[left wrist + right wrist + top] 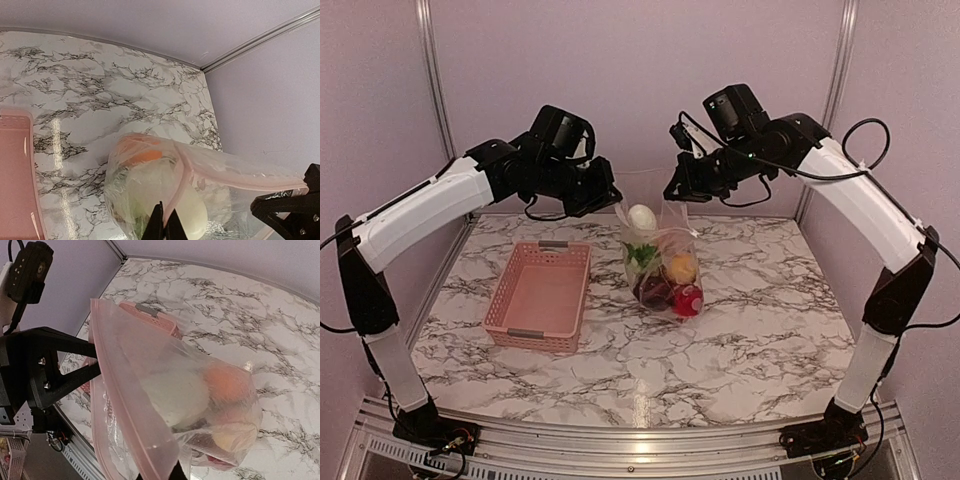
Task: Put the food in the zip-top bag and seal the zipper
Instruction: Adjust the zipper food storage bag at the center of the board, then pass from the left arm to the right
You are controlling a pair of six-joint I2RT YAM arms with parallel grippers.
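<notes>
Bag [665,250] hangs over the marble counter [770,320], just right of the pink basket [502,288]. It is strung by its mouth between both arms, so the load sags away from the opening. Food [660,275] sits inside it, a white radish topmost and red pieces lowest. Zipper [240,175] runs slack and bent between the holds; the mouth gapes open. Left pincer [617,207] is clamped on the mouth corner nearer the basket, and right pincer [672,195] on the farther corner.
</notes>
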